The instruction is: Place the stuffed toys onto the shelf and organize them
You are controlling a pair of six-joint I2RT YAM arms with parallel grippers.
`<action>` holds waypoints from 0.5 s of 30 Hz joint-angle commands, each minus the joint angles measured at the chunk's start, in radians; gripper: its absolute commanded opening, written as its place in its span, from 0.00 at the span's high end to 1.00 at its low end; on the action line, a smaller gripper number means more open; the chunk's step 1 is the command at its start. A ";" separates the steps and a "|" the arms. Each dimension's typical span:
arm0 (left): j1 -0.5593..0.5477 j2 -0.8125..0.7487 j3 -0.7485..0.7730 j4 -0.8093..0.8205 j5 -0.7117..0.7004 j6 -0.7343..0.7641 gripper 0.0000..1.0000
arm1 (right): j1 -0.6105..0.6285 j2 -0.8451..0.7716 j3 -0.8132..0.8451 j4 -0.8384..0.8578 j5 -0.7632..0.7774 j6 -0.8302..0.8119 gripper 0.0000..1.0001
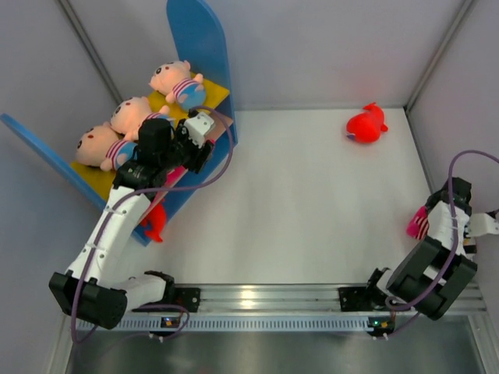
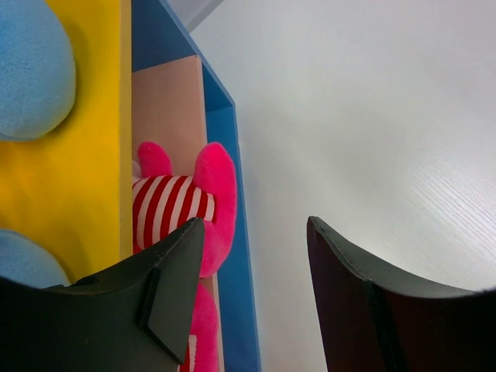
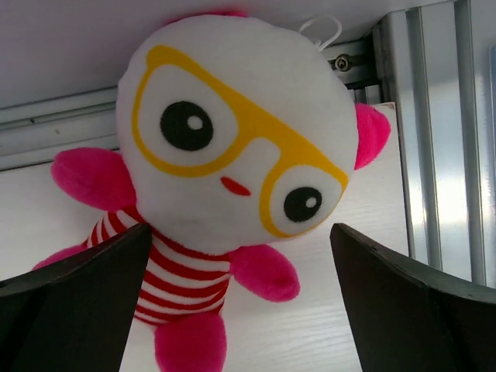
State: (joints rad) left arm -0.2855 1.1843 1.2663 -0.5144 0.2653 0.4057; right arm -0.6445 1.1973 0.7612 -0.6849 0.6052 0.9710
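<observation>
The shelf (image 1: 199, 47) stands at the far left, with blue side panels. Three peach-faced stuffed toys (image 1: 129, 117) in striped shirts lie on its yellow upper board (image 1: 86, 175). A pink-footed toy (image 1: 156, 222) lies on the tan lower board and also shows in the left wrist view (image 2: 182, 205). My left gripper (image 1: 203, 144) (image 2: 252, 232) is open and empty at the shelf's front edge. A red plush (image 1: 366, 125) lies at the far right. My right gripper (image 1: 438, 214) (image 3: 240, 229) is open around a white-faced toy with glasses (image 3: 232, 124) lying on the table, fingers apart from it.
Grey walls with metal posts close the table in on the left, back and right. An aluminium rail (image 1: 265, 300) runs along the near edge. The white-faced toy lies close to the right wall and a metal frame (image 3: 442, 155).
</observation>
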 commanded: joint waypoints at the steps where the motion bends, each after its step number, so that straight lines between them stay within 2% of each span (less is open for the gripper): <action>1: -0.006 -0.023 0.038 -0.033 0.049 -0.002 0.39 | -0.047 0.053 0.007 0.037 0.031 0.005 0.00; 4: -0.007 -0.022 0.039 -0.038 0.051 -0.002 0.39 | -0.070 0.100 -0.014 0.145 0.019 -0.075 0.07; 5: -0.007 -0.020 0.041 -0.045 0.052 -0.002 0.39 | -0.073 0.117 -0.019 0.172 0.007 -0.109 0.17; 7: -0.007 -0.022 0.044 -0.058 0.063 0.001 0.39 | -0.080 0.128 -0.028 0.241 -0.024 -0.199 0.27; 8: -0.007 -0.022 0.047 -0.064 0.069 0.004 0.39 | -0.080 0.127 -0.034 0.263 -0.034 -0.224 0.40; 10: -0.011 -0.020 0.054 -0.088 0.089 0.005 0.39 | -0.081 0.120 -0.054 0.300 -0.073 -0.244 0.54; 11: -0.012 -0.023 0.062 -0.096 0.100 0.005 0.39 | -0.081 0.117 -0.062 0.311 -0.087 -0.250 0.68; 13: -0.015 -0.026 0.068 -0.124 0.121 0.007 0.39 | -0.081 0.120 -0.079 0.329 -0.117 -0.268 0.79; 14: -0.015 -0.034 0.070 -0.136 0.143 0.010 0.39 | -0.081 0.125 -0.080 0.332 -0.125 -0.279 0.95; 15: -0.018 -0.037 0.071 -0.159 0.153 0.013 0.39 | -0.081 0.124 -0.082 0.334 -0.137 -0.310 0.98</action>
State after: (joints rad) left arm -0.2947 1.1839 1.2926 -0.6209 0.3477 0.4110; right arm -0.7120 1.3155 0.7044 -0.4362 0.5518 0.7345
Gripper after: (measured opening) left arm 0.613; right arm 0.099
